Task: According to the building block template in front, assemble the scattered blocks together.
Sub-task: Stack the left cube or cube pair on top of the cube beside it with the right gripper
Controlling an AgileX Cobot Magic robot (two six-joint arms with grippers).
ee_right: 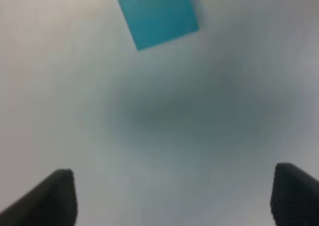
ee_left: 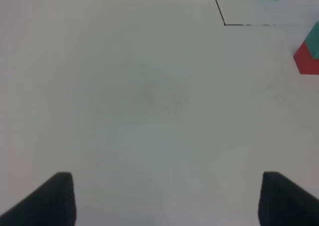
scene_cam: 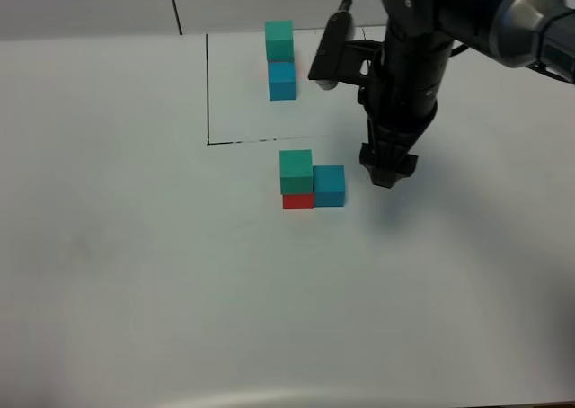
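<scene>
The template stands at the back inside thin black lines [scene_cam: 207, 84]: a teal-green cube [scene_cam: 279, 39] over a blue cube [scene_cam: 282, 80]. In front of the lines, the loose teal-green cube [scene_cam: 296, 171] sits on the red cube [scene_cam: 298, 201], and the loose blue cube [scene_cam: 329, 185] touches their right side. My right gripper [scene_cam: 388, 170] is open and empty, low over the table just right of the blue cube [ee_right: 157, 14]. My left gripper [ee_left: 167, 201] is open and empty over bare table, with the red cube [ee_left: 305, 60] at the edge of its view.
The white table [scene_cam: 135, 264] stretches around the blocks. The right arm's dark body [scene_cam: 404, 57] hangs over the right part of the lined area. The left arm is out of the exterior view. The black line corner [ee_left: 224, 24] shows in the left wrist view.
</scene>
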